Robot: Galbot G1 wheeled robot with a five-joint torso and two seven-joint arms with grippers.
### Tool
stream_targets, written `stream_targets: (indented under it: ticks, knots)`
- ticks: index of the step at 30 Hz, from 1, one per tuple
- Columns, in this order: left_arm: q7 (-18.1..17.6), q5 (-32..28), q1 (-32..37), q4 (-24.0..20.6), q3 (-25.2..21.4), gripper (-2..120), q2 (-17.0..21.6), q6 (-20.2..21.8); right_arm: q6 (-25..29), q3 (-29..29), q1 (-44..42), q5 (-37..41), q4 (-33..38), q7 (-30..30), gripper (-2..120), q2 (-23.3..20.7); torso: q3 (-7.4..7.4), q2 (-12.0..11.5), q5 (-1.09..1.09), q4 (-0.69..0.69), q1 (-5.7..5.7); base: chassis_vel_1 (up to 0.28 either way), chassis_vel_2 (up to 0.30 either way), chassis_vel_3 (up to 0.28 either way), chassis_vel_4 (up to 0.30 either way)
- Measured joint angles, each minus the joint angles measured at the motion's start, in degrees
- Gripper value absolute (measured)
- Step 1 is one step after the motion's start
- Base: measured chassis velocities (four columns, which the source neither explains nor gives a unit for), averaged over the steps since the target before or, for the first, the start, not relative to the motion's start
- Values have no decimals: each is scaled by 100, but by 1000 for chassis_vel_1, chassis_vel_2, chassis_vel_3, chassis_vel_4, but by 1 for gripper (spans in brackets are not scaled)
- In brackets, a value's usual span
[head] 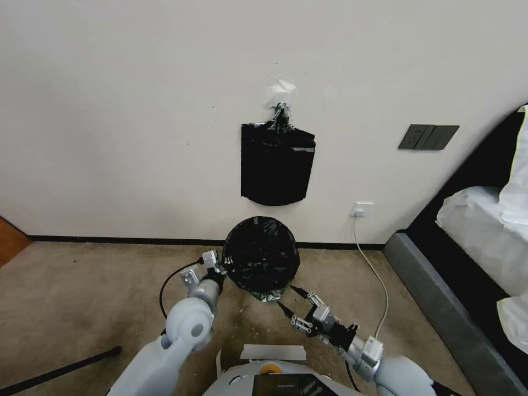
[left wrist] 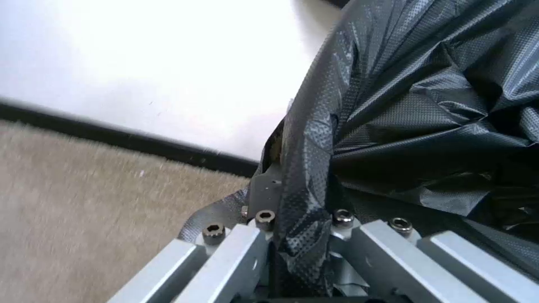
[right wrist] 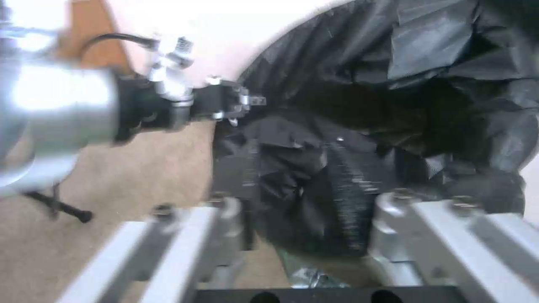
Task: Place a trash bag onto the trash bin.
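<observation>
The trash bag already covers the bin. The left gripper, at 9 o'clock, pinches its edge. The right gripper, at 5 o'clock, is partly open, holding nothing.

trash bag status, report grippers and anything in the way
Left gripper shut on thin glossy black trash bag at bin's left edge. Right gripper open, just clear of bag. Bag covers bin mouth. Nothing blocking.

left gripper fingers pinched on fold of crinkled black trash bag; beige carpet, black baseboard, white wall behind.
</observation>
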Motion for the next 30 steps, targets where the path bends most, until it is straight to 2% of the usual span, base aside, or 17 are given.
stream_targets:
  ticks: [2,3,6,7,8,11,12,15,16,18,24,30]
  knots:
    - [2,322,-11,5,146,1,-36,-34,-538,-166,594,588,10,411,15,-50,0,0,-2,1,0,0,0,0,0]
    - [2,322,-11,5,146,1,-36,-34,-538,-166,594,588,10,411,15,-50,0,0,-2,1,0,0,0,0,0]
    - [22,827,-14,58,380,1,-97,-93,-1691,-585,1816,2287,2,1634,0,-74,0,0,-2,0,0,0,0,0,0]
    - [22,827,-14,58,380,1,-97,-93,-1691,-585,1816,2287,2,1634,0,-74,0,0,-2,0,0,0,0,0,0]
    - [31,925,-16,67,451,1,-122,-98,-1967,-815,2345,2744,-6,2001,0,-43,0,0,-2,0,0,0,0,0,0]
    - [32,1153,-16,106,616,1,-201,-99,-2366,-1678,3546,3301,-44,2614,0,138,0,0,-5,2,0,0,0,0,0]
    - [32,1153,-16,106,616,1,-201,-99,-2366,-1678,3546,3301,-44,2614,0,138,0,0,-5,2,0,0,0,0,0]
    - [23,1240,-17,131,672,1,-255,-94,-2677,-2553,4416,3544,-447,3254,0,509,1,0,-3,0,0,0,0,0,0]
    - [23,1240,-17,131,672,1,-255,-94,-2677,-2553,4416,3544,-447,3254,0,509,1,0,-3,0,0,0,0,0,0]
    - [16,1260,18,126,647,1,-268,-86,-2808,-2971,4840,3574,-710,3555,0,718,1,0,-3,-1,0,0,0,0,0]
    - [37,1355,441,-113,297,1,-346,-60,-2943,-4145,5876,3448,-1641,4034,0,1290,1,0,-3,5,0,0,0,0,0]
    - [75,1362,592,-246,214,1,-341,-56,-2939,-4372,6021,3340,-2116,4170,0,1432,0,0,-3,-1,0,0,0,0,0]
